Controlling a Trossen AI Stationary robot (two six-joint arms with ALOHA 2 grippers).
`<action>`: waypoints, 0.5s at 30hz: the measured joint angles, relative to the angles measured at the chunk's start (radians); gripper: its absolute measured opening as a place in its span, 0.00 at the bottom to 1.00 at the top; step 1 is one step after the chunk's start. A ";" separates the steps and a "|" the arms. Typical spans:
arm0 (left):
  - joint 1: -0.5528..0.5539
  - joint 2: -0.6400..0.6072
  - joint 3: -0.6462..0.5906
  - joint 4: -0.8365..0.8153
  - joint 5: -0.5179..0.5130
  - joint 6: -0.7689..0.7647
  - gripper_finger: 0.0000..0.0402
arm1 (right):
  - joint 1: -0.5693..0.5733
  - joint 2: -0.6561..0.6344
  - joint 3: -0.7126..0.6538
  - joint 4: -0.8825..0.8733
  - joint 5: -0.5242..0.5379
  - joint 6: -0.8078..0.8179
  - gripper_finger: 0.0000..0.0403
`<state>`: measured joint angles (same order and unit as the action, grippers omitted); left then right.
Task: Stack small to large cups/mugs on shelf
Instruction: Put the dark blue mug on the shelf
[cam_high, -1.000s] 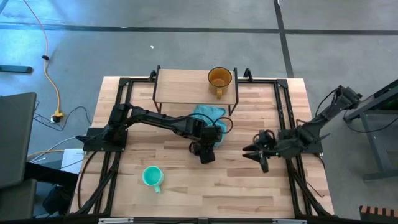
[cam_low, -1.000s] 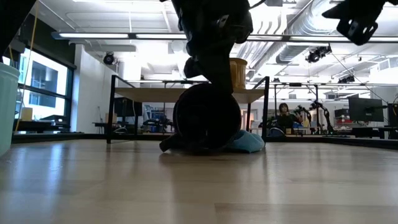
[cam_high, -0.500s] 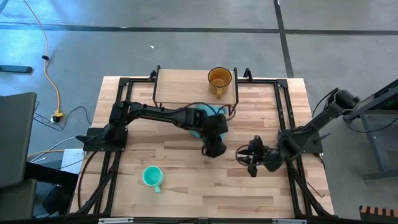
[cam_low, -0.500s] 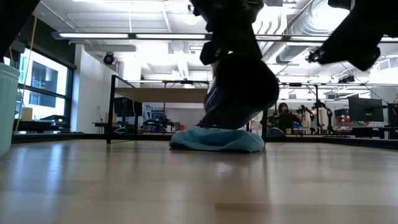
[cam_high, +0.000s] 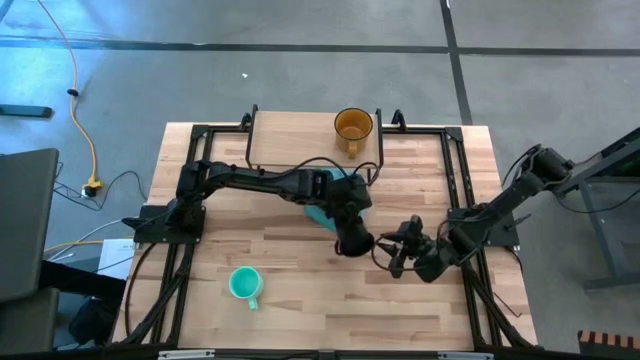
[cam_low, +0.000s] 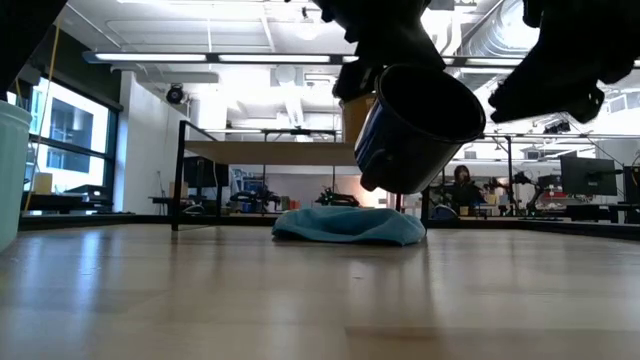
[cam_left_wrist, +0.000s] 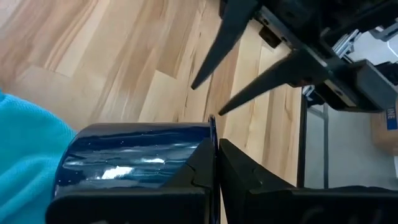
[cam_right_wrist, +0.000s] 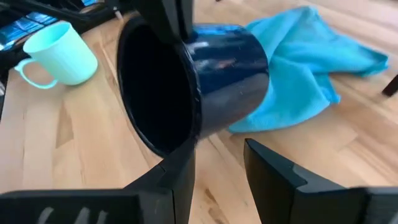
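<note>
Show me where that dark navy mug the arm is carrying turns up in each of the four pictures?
High view: dark navy mug at table centre, in the left gripper.
Low view: mug lifted, tilted, upper middle.
Left wrist view: mug at the bottom, rim clamped.
Right wrist view: mug centre, mouth facing the camera.
Shared landmark: the blue cloth, just behind the mug.

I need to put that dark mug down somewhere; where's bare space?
The shelf is bare left of the amber mug. The table is bare right of the teal mug. It's crowded mid-table around the blue cloth and both grippers.
</note>
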<state>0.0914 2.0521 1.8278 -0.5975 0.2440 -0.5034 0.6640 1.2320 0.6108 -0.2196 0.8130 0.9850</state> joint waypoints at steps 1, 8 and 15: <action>0.000 0.000 0.000 0.001 0.000 0.000 0.00 | 0.000 0.000 0.009 -0.009 0.006 -0.011 0.32; 0.000 0.000 0.000 0.011 -0.007 0.000 0.00 | -0.003 0.000 0.054 -0.035 0.041 -0.103 0.32; 0.000 0.000 0.000 0.054 -0.008 -0.006 0.00 | -0.024 0.000 0.056 -0.039 0.052 -0.097 0.32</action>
<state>0.0914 2.0525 1.8278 -0.5432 0.2361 -0.5091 0.6401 1.2316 0.6665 -0.2588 0.8645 0.8879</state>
